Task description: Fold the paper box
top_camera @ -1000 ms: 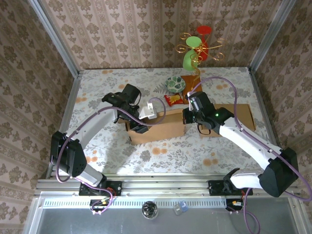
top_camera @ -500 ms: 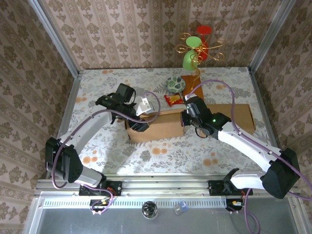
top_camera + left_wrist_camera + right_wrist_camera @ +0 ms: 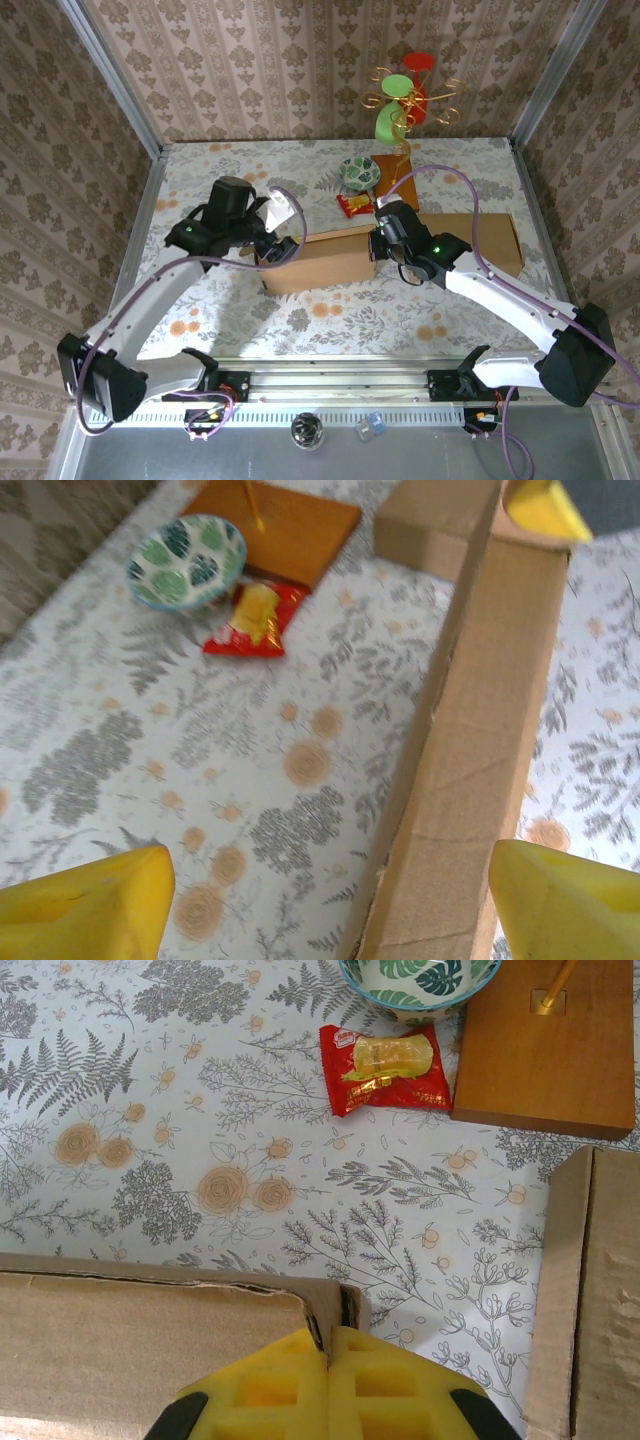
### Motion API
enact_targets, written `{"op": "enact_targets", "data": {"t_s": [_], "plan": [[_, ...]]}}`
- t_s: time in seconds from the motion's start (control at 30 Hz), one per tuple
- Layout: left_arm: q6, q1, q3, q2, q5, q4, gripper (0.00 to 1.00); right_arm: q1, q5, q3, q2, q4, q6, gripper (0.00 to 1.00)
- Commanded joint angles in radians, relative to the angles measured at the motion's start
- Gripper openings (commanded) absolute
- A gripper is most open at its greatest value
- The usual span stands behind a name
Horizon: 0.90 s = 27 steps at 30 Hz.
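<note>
The paper box (image 3: 322, 262) is a long brown cardboard piece standing on edge across the middle of the table. My left gripper (image 3: 280, 248) hangs open at its left end. In the left wrist view the yellow fingertips (image 3: 85, 905) stand wide apart around the box (image 3: 480, 760), without touching it; the left gripper (image 3: 325, 908) holds nothing. My right gripper (image 3: 378, 243) is at the box's right end. In the right wrist view the right gripper (image 3: 328, 1360) is shut on the upright corner wall of the box (image 3: 150, 1330).
A second brown cardboard piece (image 3: 495, 240) lies to the right of the box. Behind it are a patterned bowl (image 3: 360, 172), a red snack packet (image 3: 356, 205) and a wooden base (image 3: 395, 165) bearing a wire ornament stand. Metal rails border the table.
The left gripper has opened, let go of the box's left end and risen above it. The right gripper keeps its hold on the right end.
</note>
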Motion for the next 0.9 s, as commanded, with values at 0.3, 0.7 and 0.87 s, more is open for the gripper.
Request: {"op": "enact_targets", "data": {"t_s": [0.3,0.7,0.87], "plan": [[-0.315,0.049,0.053,-0.081,-0.138,-0.317,0.44,0.012,0.021,0.017,0.004,-0.067,0.031,0.0],[-0.381,0.205,0.011,-0.168,-0.141,-0.48,0.48,0.013,0.005,0.012,0.01,-0.072,0.031,0.0],[-0.355,0.263,0.047,-0.086,-0.039,-0.464,0.49,0.012,-0.004,0.015,0.015,-0.074,0.03,0.0]]}}
